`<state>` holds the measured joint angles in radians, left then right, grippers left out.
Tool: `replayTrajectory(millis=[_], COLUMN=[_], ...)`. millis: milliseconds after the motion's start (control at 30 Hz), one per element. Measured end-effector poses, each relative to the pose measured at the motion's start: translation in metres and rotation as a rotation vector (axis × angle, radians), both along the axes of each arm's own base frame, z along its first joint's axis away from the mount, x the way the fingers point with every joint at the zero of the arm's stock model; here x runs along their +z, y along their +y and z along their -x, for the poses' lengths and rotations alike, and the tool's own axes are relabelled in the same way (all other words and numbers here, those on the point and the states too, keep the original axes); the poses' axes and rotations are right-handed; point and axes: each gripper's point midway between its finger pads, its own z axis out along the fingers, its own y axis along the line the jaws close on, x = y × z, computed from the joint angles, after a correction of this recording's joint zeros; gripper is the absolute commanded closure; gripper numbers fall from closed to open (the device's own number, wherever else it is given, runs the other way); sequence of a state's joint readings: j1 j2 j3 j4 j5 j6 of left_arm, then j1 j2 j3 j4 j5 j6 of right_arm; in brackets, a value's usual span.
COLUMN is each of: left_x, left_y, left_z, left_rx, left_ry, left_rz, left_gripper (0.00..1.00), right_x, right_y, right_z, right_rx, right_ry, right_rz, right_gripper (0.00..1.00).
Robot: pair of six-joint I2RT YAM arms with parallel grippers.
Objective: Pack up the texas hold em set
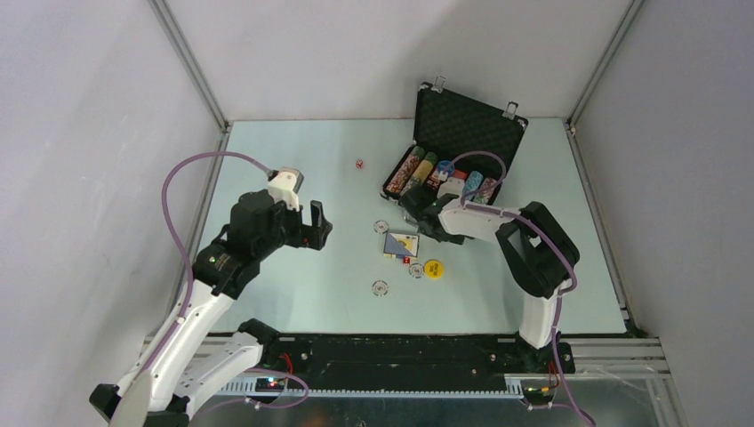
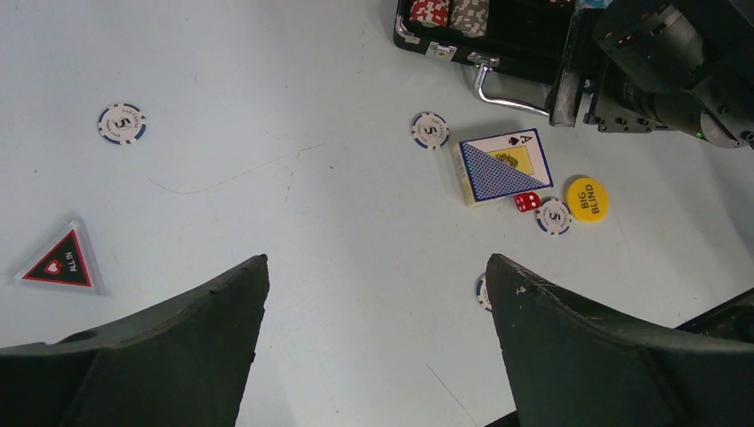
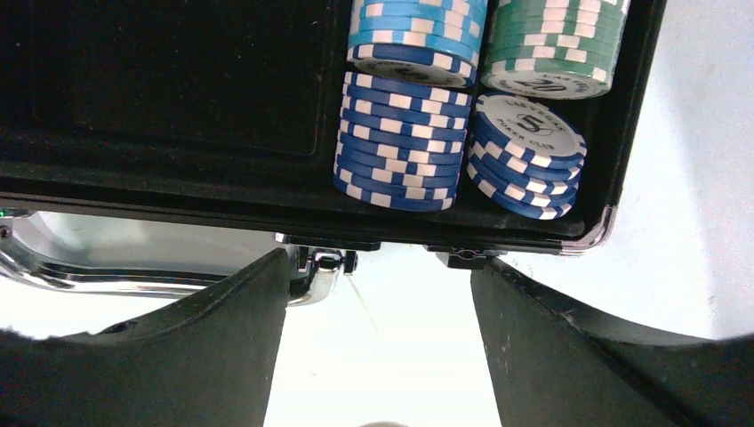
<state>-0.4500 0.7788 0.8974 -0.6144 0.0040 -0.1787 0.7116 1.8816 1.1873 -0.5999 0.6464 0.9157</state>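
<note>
The black briefcase (image 1: pixel 469 124) stands open at the back right, with rows of poker chips (image 1: pixel 427 171) in its tray. Loose on the table lie the card deck (image 1: pixel 400 244), a yellow disc (image 1: pixel 433 268), a red die (image 1: pixel 359 164) and single chips (image 1: pixel 381 287). In the left wrist view I also see the deck (image 2: pixel 503 167), a die (image 2: pixel 526 202), the yellow "BIG BLIND" disc (image 2: pixel 587 198) and the dark triangular piece (image 2: pixel 62 261). My left gripper (image 1: pixel 316 227) (image 2: pixel 376 267) hovers open left of them. My right gripper (image 1: pixel 411 212) (image 3: pixel 381 276) is open at the case's front wall (image 3: pixel 178 191), holding nothing.
Blue chip stacks (image 3: pixel 400 142) and a green stack (image 3: pixel 551 44) fill the near corner of the case. Its silver handle (image 3: pixel 89 271) (image 2: pixel 498 93) and a latch (image 3: pixel 324 258) jut toward my right fingers. Metal frame posts and white walls border the table (image 1: pixel 293 178).
</note>
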Motion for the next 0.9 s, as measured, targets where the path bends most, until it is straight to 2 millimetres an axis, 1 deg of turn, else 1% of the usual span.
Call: replayTrajectory(millis=[200, 367, 600, 800, 900], left_x=[0.000, -0.001, -0.002, -0.003, -0.003], left_y=[0.000, 0.000, 0.000, 0.000, 0.000], left_z=[0.000, 0.000, -0.001, -0.001, -0.002], left_rx=[0.000, -0.001, -0.001, 0.001, 0.001], left_ry=[0.001, 0.003, 0.009, 0.010, 0.013], left_rz=[0.001, 0.000, -0.002, -0.003, -0.004], left_gripper=[0.03, 0.03, 0.03, 0.03, 0.03], right_x=[0.003, 0.004, 0.004, 0.002, 0.000], right_y=[-0.008, -0.011, -0.014, -0.017, -0.015], right_z=[-0.012, -0.016, -0.017, -0.018, -0.016], right_rx=[0.110, 0.147, 0.173, 0.162, 0.153], right_ry=[-0.033, -0.072, -0.100, -0.068, -0.051], right_rz=[0.087, 0.103, 0.069, 0.002, -0.037], right_gripper=[0.24, 0.25, 0.26, 0.26, 0.27])
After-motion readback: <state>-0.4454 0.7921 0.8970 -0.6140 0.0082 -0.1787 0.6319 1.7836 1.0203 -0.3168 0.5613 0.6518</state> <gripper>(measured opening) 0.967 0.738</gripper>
